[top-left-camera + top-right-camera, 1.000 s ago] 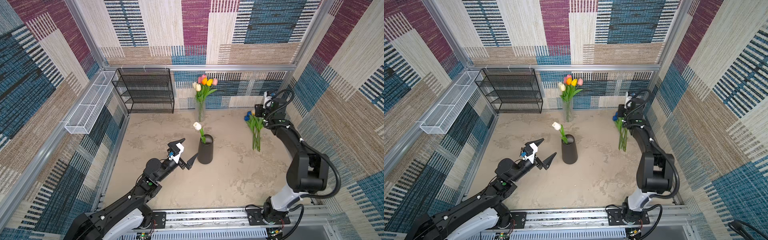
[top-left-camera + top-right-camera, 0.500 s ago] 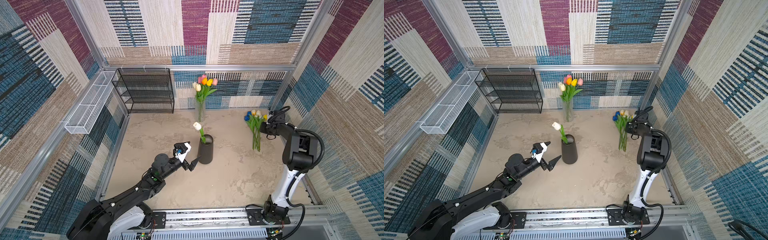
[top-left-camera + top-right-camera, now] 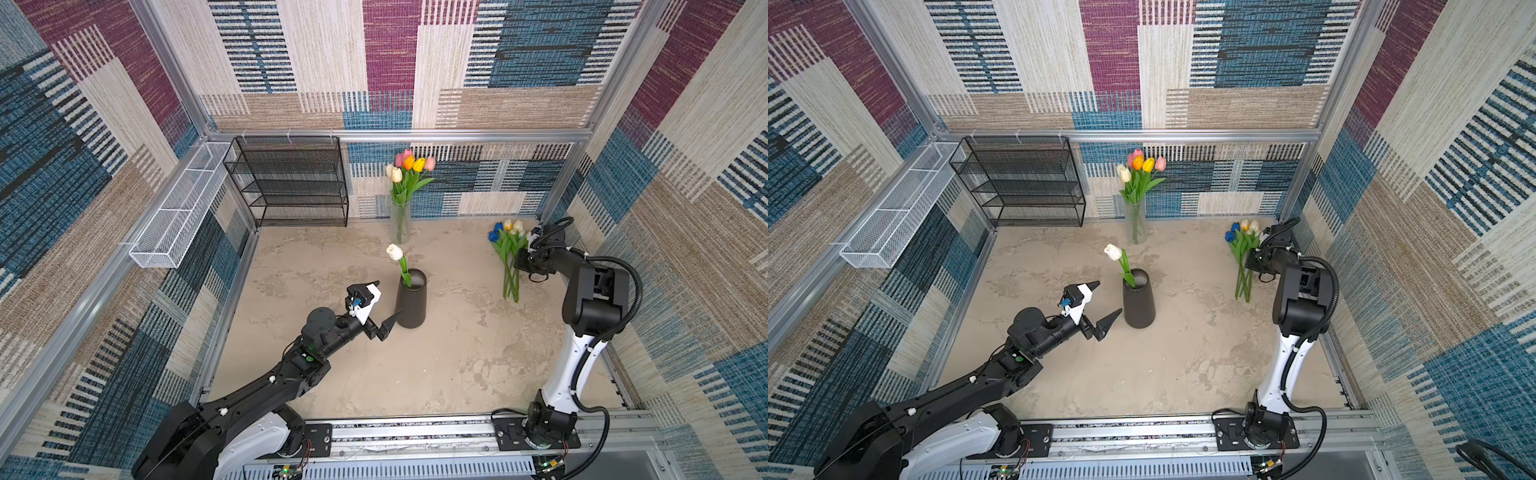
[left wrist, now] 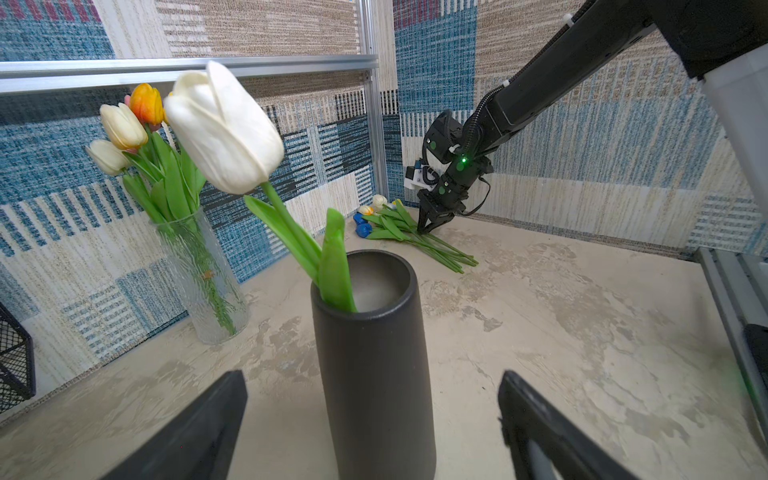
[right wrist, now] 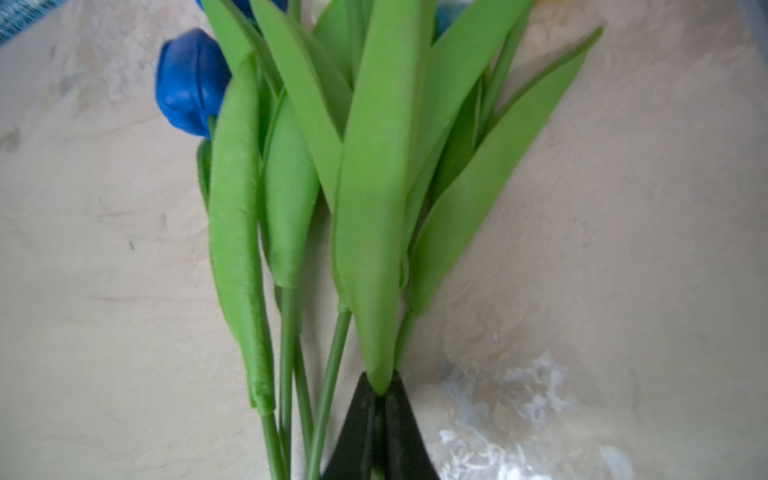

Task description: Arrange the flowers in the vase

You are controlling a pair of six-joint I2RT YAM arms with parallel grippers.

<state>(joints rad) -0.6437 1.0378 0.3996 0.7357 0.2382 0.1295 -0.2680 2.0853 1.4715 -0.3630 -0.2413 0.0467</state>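
Now right claw (image 5: 380,392) pinched shut on flower leaf (image 5: 374,208); left claw (image 3: 388,297) stays spread.

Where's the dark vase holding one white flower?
The dark vase stands central on the table in both top views, just right of the open left gripper and in front of the glass vase.

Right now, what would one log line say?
left gripper: open, facing black vase | right gripper: shut on loose tulips | in vase: white tulip
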